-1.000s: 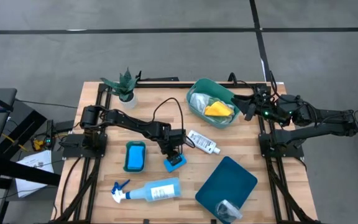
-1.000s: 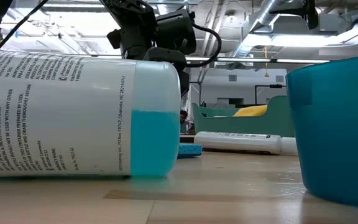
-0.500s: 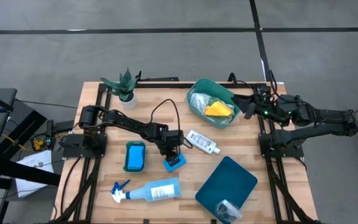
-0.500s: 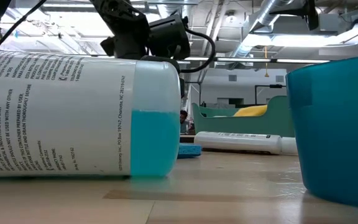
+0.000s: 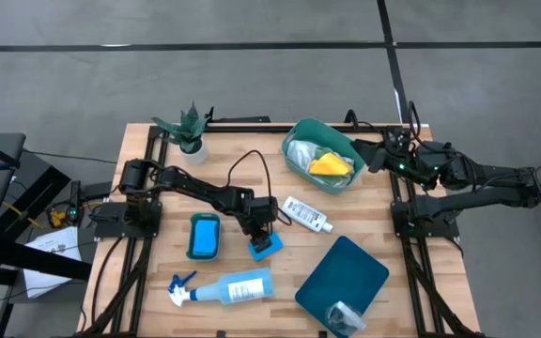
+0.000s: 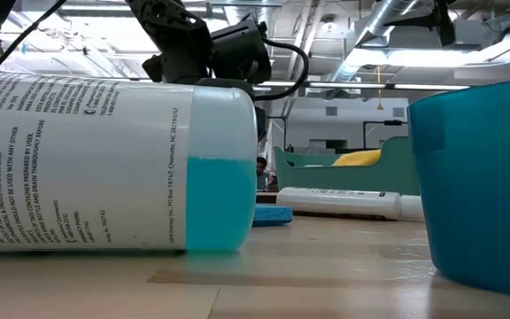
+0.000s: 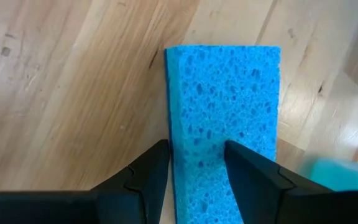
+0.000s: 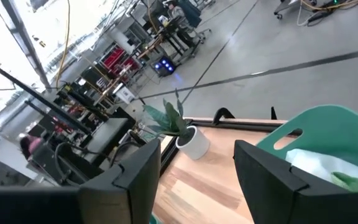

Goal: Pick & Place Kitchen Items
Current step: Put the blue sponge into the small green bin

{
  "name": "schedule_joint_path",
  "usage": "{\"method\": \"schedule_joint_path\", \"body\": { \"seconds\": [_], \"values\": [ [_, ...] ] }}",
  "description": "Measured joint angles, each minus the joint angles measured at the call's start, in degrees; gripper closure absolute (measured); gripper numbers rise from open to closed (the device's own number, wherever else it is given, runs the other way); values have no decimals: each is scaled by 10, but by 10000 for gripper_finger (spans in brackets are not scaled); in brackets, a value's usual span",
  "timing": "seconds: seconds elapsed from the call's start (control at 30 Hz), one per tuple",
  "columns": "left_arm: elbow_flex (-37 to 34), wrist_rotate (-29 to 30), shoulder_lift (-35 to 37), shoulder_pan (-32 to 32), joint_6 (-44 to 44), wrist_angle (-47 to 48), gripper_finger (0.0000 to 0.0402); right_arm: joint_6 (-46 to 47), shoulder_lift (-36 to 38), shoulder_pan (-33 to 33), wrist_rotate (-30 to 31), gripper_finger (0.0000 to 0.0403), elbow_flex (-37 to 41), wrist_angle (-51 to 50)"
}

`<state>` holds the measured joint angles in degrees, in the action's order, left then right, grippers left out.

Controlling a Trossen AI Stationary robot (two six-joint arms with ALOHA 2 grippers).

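Kitchen items lie scattered around the teal tub, which sits at the far right of the wooden table. Inside the tub lie a white cloth, a yellow cloth and a strip of green cloth – seen in the right wrist view – all bunched together.

Just in front of the tub lies a small white bottle on its side. Beside that bottle, further from the tub, a small blue sponge rests flat on the wood; the left gripper stands directly above it, its fingers narrowly parted and straddling one edge of the sponge, not gripping it. A second, larger blue sponge lies further out, near the table's middle-left.

A pale-blue spray bottle lies on its side at the near edge, with blue liquid inside. A dark teal lid-like panel lies in front of the tub, with a crinkled silver cup at its near corner.

The right gripper hovers just beside the tub's right rim – fingers apart, empty. A potted plant stands well left of the tub.
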<state>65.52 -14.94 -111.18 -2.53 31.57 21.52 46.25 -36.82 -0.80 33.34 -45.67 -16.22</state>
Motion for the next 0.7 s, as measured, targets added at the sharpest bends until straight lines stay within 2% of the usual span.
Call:
{"method": "schedule_joint_path", "body": {
  "seconds": [0.4,0.53,0.7],
  "values": [
    [0,5,-1,-8,-33,3,248,29,0,-4,0,207,0,1],
    [0,6,-1,-8,-40,3,282,29,0,-4,0,207,0,1],
    [-1,17,-2,-8,-47,4,355,33,0,-4,0,207,0,1]
  ]
}}
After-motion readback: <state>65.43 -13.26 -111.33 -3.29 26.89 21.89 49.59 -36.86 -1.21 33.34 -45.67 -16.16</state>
